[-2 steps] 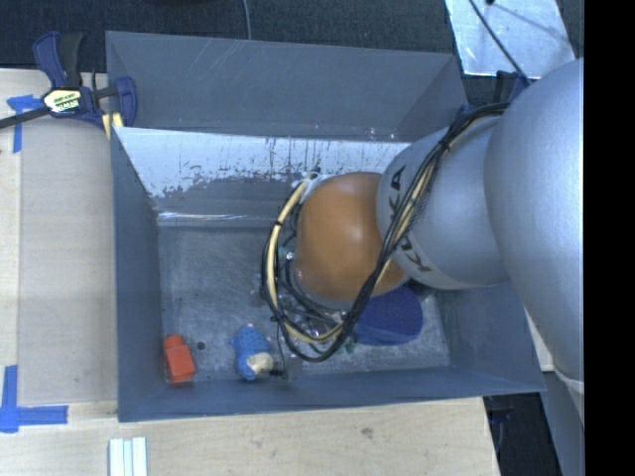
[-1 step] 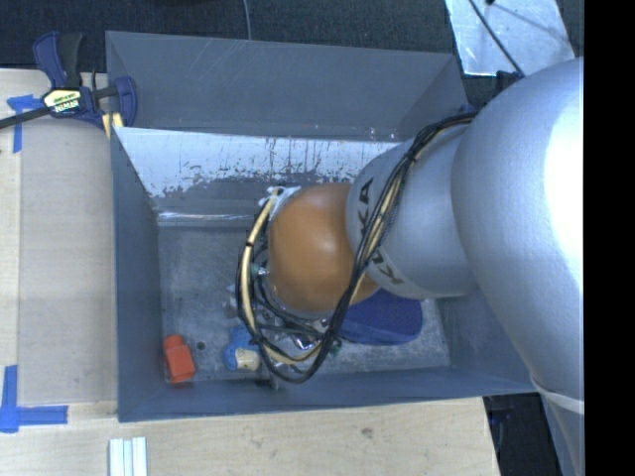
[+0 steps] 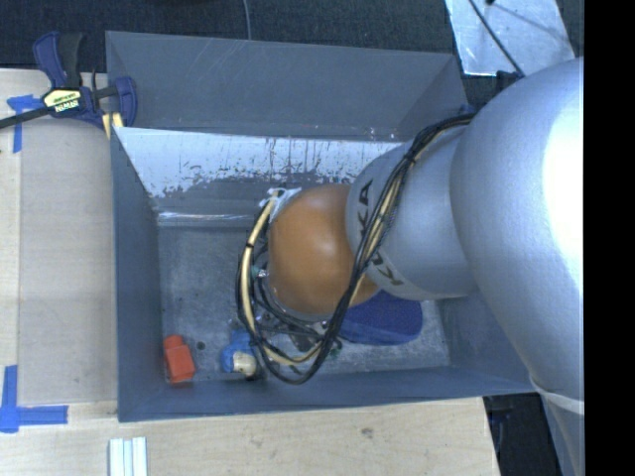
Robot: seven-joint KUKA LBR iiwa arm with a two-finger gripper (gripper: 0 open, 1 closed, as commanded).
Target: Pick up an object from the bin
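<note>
My gripper [image 3: 281, 327] reaches down at the front middle of the bin, mostly hidden under the arm's orange cover and cables. Right by its lower left lies a small blue thing with a pale round end [image 3: 238, 358], on the bin floor near the front wall. I cannot tell whether the two touch. A small orange-red block [image 3: 179, 360] sits a little further left, by the front left corner. A larger dark blue soft-looking thing [image 3: 385, 322] lies to the right of the gripper, partly under the arm.
The arm comes in from the right and covers the right half of the bin. Bare floor shows along the left and back of the bin. The front wall stands close in front of the small things.
</note>
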